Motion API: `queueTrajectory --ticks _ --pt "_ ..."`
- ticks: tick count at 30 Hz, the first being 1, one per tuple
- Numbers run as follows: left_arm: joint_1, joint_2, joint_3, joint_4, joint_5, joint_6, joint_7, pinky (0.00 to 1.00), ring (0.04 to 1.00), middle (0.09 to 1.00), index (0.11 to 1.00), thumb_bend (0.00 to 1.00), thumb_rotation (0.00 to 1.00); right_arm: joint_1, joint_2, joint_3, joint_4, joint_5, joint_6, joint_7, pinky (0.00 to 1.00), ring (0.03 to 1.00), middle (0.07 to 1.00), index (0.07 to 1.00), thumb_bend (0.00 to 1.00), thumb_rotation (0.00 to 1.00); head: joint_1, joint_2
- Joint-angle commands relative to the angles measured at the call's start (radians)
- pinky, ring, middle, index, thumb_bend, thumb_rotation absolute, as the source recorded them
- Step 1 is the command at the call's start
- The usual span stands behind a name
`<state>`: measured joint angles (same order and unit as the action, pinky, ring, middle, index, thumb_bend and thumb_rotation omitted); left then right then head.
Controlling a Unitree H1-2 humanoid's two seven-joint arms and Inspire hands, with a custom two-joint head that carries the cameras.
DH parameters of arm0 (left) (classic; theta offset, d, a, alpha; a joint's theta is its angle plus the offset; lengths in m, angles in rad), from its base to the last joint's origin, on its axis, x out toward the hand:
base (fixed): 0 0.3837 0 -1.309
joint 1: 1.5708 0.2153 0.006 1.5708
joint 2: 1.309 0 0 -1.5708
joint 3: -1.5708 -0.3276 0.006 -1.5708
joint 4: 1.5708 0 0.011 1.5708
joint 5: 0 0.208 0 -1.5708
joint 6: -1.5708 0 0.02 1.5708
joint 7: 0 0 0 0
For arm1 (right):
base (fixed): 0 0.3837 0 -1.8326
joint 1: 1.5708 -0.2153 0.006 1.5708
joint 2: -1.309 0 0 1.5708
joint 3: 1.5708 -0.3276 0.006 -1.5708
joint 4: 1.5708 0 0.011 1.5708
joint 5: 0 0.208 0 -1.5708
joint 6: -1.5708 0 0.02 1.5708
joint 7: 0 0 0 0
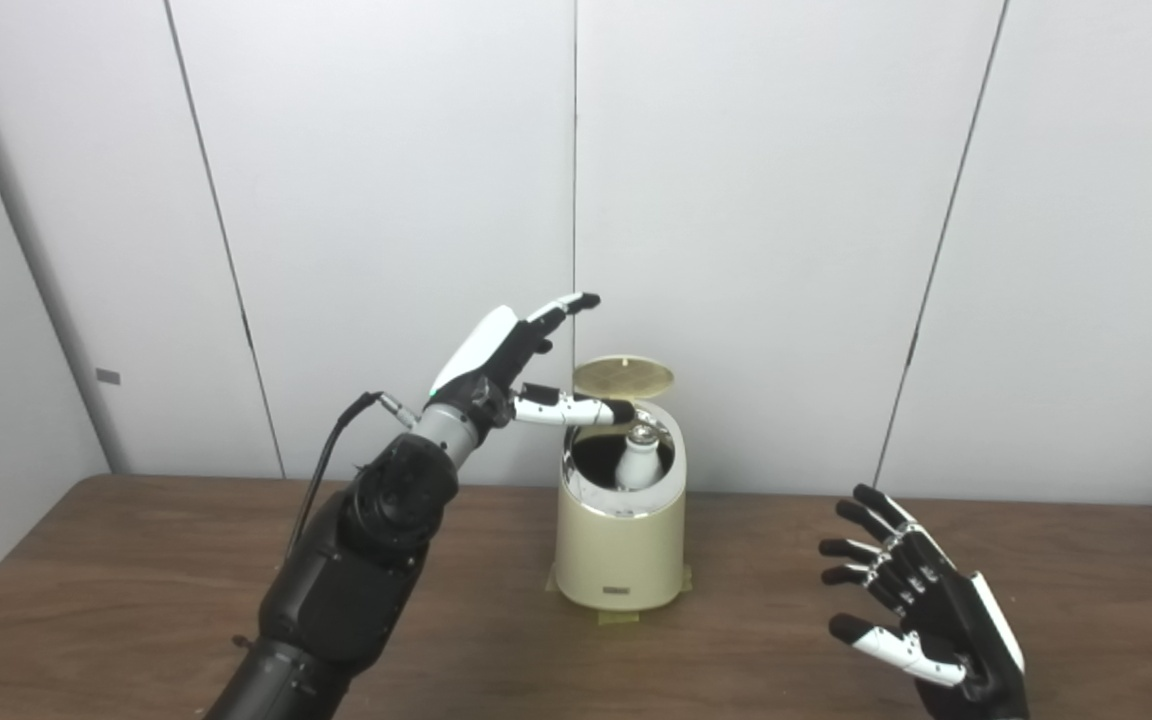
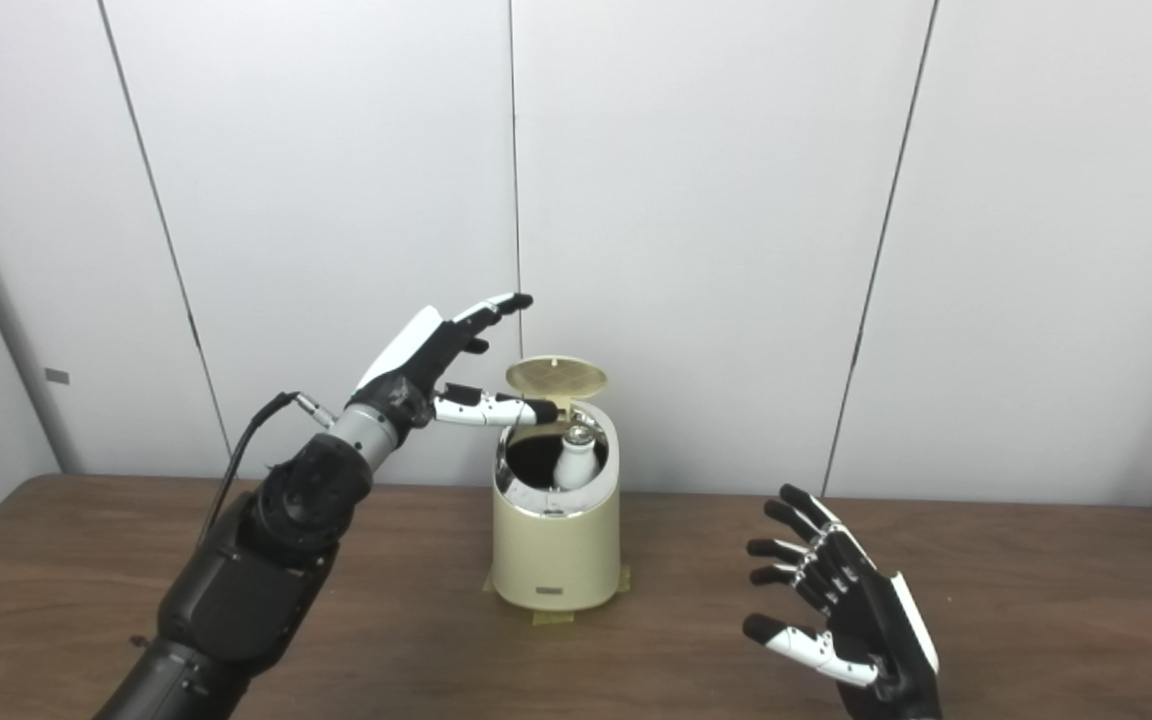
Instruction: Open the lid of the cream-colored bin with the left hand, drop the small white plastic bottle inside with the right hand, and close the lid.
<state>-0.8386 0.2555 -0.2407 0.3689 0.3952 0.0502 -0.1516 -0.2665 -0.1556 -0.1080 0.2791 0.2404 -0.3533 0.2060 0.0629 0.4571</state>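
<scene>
So the small white plastic bottle [image 1: 639,462] is already standing inside the cream-colored cylindrical bin [image 1: 620,520] mid-bench, with the round lid [image 1: 624,377] tipped up at 12 o'clock. The left hand [image 1: 511,370] hovers at the bin's 10 o'clock, fingers spread, thumb over the rim. The right hand [image 2: 841,610] sits empty at 4 o'clock, fingers spread. I'd press the lid down gently from behind.

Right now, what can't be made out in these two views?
- Lower part of the bottle: hidden by the bin wall, both views.
- Lid hinge: behind the rim.
- Whether the left hand thumb touches the lid: unclear.
- Right hand wrist: cut off by the bottom edge.
- Bin's front label: too small.
</scene>
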Motion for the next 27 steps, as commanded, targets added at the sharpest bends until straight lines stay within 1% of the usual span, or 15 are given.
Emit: queueTrajectory --ticks 1,2,5,6,8,10,12,15,19,22,25,27 --pt "-0.069 0.034 -0.026 -0.017 0.065 -0.028 0.005 0.92 0.967 0.944 0.911 0.96 0.4 -0.002 0.02 0.003 -0.038 -0.003 0.003 -0.012 0.57 0.68 0.816 0.823 0.83 0.23 0.0 0.001" --pt "-0.07 0.041 -0.041 -0.02 0.083 -0.025 -0.004 0.92 0.975 0.95 0.915 0.95 0.41 -0.001 0.021 0.004 -0.041 -0.001 0.006 -0.013 0.57 0.681 0.815 0.823 0.84 0.23 -0.001 0.0" --pt "-0.074 0.055 -0.072 -0.026 0.124 -0.022 -0.023 0.86 0.969 0.948 0.912 0.95 0.4 -0.004 0.02 0.007 -0.035 -0.007 0.002 -0.016 0.57 0.681 0.817 0.825 0.84 0.24 -0.004 -0.001" --pt "-0.073 0.057 -0.079 -0.031 0.133 -0.018 -0.031 0.9 0.973 0.942 0.91 0.96 0.4 -0.005 0.021 0.007 -0.032 -0.012 0.0 -0.019 0.57 0.68 0.815 0.825 0.84 0.24 -0.004 -0.001" --pt "-0.069 0.061 -0.086 -0.044 0.143 -0.011 -0.047 0.92 0.978 0.922 0.894 0.98 0.39 -0.007 0.023 0.008 -0.029 -0.015 0.0 -0.023 0.57 0.679 0.812 0.825 0.85 0.25 -0.005 -0.002" --pt "-0.065 0.064 -0.088 -0.054 0.149 -0.01 -0.061 0.98 0.995 0.899 0.869 1.0 0.41 -0.006 0.027 0.009 -0.033 -0.015 0.008 -0.026 0.57 0.681 0.812 0.821 0.85 0.25 -0.007 -0.002" --pt "-0.057 0.07 -0.09 -0.071 0.156 -0.013 -0.073 1.0 0.994 0.878 0.847 1.0 0.41 -0.003 0.032 0.011 -0.043 -0.017 0.019 -0.032 0.58 0.681 0.81 0.819 0.85 0.25 -0.011 -0.003" --pt "-0.048 0.078 -0.088 -0.09 0.16 -0.013 -0.092 1.0 0.989 0.855 0.82 1.0 0.42 0.0 0.04 0.013 -0.056 -0.026 0.028 -0.04 0.57 0.678 0.804 0.811 0.85 0.24 -0.015 -0.002" --pt "-0.044 0.09 -0.088 -0.113 0.165 -0.017 -0.111 1.0 0.978 0.85 0.815 0.99 0.43 0.0 0.044 0.017 -0.059 -0.042 0.022 -0.049 0.55 0.667 0.802 0.811 0.84 0.24 -0.016 -0.001" --pt "-0.039 0.097 -0.089 -0.133 0.168 -0.023 -0.124 1.0 0.974 0.845 0.815 1.0 0.45 0.0 0.044 0.022 -0.061 -0.062 0.019 -0.058 0.54 0.66 0.805 0.816 0.84 0.26 -0.018 0.0" --pt "-0.035 0.101 -0.087 -0.146 0.161 -0.04 -0.13 1.0 0.973 0.837 0.813 1.0 0.45 -0.003 0.046 0.022 -0.057 -0.081 0.017 -0.071 0.54 0.649 0.8 0.809 0.85 0.28 -0.02 0.003" --pt "-0.027 0.105 -0.087 -0.174 0.158 -0.039 -0.143 1.0 0.973 0.834 0.813 1.0 0.45 -0.004 0.048 0.022 -0.058 -0.081 0.021 -0.073 0.54 0.647 0.798 0.805 0.86 0.27 -0.022 0.006"
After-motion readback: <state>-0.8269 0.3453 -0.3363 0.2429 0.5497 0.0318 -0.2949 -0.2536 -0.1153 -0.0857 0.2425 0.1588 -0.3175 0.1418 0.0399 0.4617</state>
